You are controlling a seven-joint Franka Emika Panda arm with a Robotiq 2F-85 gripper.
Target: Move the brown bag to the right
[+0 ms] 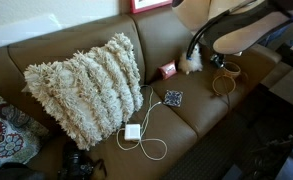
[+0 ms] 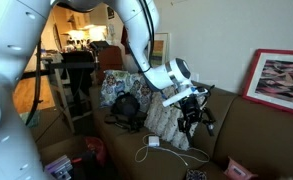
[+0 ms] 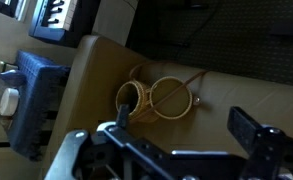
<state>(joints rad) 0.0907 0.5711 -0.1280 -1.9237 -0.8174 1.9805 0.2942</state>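
The brown bag (image 1: pixel 226 82) is a small round tan pouch with a thin cord. It lies on the right-hand seat cushion of the brown leather couch (image 1: pixel 201 110). In the wrist view the bag (image 3: pixel 151 98) sits just beyond the fingers, toward the left one. My gripper (image 1: pixel 217 62) hangs just above the bag in an exterior view, open and empty. Its two dark fingers spread wide in the wrist view (image 3: pixel 186 125). My gripper also shows in an exterior view (image 2: pixel 192 116), where the bag is hidden.
A shaggy cream pillow (image 1: pixel 86 85) leans on the couch back. A small red box (image 1: pixel 167 70), a dark patterned square (image 1: pixel 173 98) and a white charger with looped cable (image 1: pixel 133 132) lie on the seat. A patterned cushion (image 1: pixel 4 130) is at the far left.
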